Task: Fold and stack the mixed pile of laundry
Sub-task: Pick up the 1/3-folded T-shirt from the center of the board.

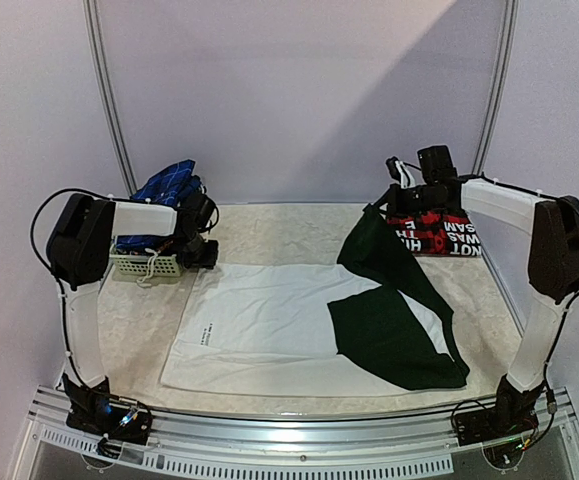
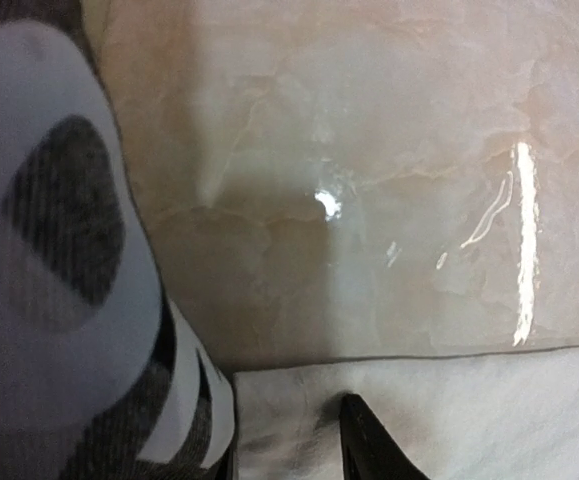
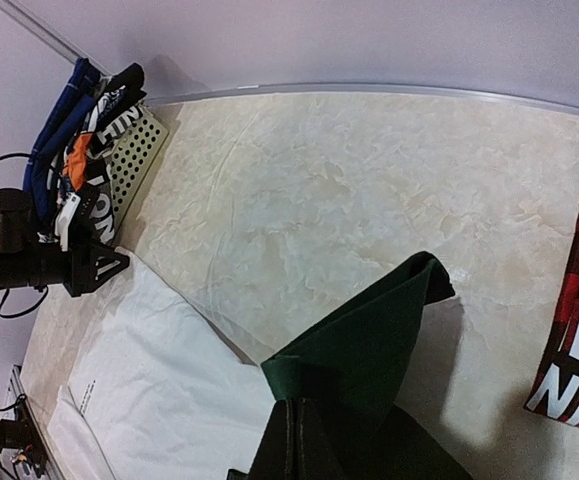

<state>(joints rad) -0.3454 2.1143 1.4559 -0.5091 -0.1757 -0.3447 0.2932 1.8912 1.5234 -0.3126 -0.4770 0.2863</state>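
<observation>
Right tool (image 1: 384, 205) is pinching the white T-shirt (image 1: 259, 310) by its dark green panel (image 1: 389, 330), holding it raised at far right, probably for folding inward. Shirt is lying flat mid-bench (image 1: 269, 230). Left tool (image 1: 204, 258) is straddling its far-left corner, grip not discernible.

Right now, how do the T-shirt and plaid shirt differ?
The T-shirt is spread flat mid-table; the plaid shirt is folded compact, far right. The T-shirt is white and dark green; the plaid shirt is red-black with white lettering. The right gripper holds the T-shirt's green part up; nothing grips the plaid shirt. Both lie on the table.
</observation>
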